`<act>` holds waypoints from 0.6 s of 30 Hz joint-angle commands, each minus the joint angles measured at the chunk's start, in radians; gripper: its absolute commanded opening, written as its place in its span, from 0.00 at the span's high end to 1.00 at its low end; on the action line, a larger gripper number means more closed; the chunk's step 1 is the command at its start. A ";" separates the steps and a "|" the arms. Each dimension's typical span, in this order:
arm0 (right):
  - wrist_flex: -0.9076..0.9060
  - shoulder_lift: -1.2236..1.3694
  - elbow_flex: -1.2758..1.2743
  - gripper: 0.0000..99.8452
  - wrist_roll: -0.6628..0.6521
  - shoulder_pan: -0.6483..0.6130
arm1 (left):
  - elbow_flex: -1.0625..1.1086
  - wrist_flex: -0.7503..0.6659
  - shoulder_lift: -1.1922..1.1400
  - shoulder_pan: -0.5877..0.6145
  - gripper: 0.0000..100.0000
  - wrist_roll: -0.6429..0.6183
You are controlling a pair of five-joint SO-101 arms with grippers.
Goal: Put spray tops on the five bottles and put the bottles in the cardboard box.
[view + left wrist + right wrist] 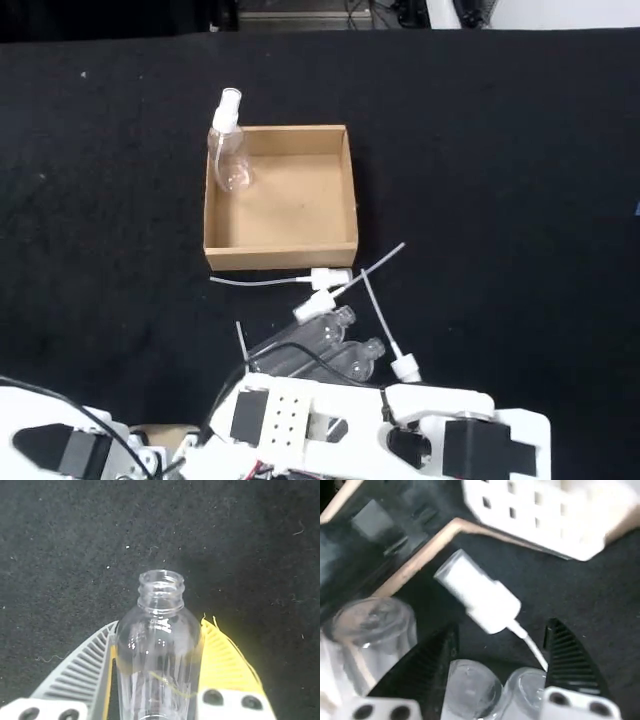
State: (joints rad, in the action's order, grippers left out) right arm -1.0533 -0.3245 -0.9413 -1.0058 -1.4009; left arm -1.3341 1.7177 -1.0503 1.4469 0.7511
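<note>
The left gripper (160,626) clamps a capless clear bottle (159,660) by its body above the black table (60,530); the right gripper (502,629), jaws apart, straddles a loose spray top (481,600) near the cardboard box (280,257). Thin plastic looks light and slick (best held mid-body).

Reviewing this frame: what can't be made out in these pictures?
- High view: the arm housings cover the near ends of the lying bottles, so the total bottle count is unclear.
- Left wrist view: the open bottle in the left gripper is cut off by the picture edge, so its base is unseen.
- Right wrist view: the tube end of the spray top is lost against the right gripper.
</note>
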 commanded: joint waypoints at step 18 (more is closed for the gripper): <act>0.055 -0.007 0.137 0.96 0.187 0.178 | -0.064 0.012 0.014 0.004 0.97 0.009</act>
State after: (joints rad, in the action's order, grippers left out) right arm -0.9383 -0.3245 -0.8815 -0.8293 -1.2444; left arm -1.3357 1.7192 -1.0503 1.4469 0.7511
